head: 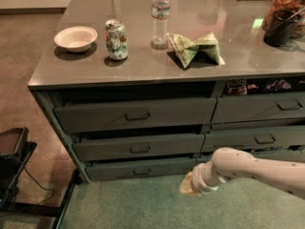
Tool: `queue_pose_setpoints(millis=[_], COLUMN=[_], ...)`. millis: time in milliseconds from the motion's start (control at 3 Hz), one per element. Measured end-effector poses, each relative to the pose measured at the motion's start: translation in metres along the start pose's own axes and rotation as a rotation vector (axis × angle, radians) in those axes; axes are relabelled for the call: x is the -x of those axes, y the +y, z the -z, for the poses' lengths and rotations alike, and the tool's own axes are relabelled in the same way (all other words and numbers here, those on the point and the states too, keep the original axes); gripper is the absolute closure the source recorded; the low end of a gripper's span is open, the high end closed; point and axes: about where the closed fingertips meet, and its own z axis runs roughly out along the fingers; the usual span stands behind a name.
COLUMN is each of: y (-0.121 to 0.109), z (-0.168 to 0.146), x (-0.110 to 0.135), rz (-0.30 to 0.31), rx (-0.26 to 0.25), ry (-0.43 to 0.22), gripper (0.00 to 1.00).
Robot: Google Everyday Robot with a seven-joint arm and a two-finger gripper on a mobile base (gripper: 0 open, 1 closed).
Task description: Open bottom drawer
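Observation:
The bottom drawer (140,169) is the slimmest dark grey-green front at the foot of the left drawer stack, with a small dark pull handle (142,172) at its centre. It stands slightly out, with a dark gap above it. My white arm reaches in from the right, low over the green carpet. My gripper (187,187) is at the arm's end, just below and right of the drawer's right end, apart from the handle.
Two taller drawers (136,113) sit above the bottom one, and more drawers (259,140) to the right. The counter (57,70) holds a bowl (75,37), a can (116,39), a water bottle (160,15) and a chip bag (195,47). A dark stand (12,161) is at left.

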Motion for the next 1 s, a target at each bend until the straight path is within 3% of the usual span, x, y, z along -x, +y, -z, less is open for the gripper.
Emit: queue_pose_setpoints(millis=[333, 667, 1000], y=[-0.028, -0.059, -0.058], z=[-0.067, -0.132, -0.131], x=[-0.011, -0.024, -0.024], rz=[0.111, 0.174, 0.175], rx=[-0.026, -0.062, -0.062], ry=[-0.045, -0.100, -0.099], gripper=[1.00, 1.00, 1.00])
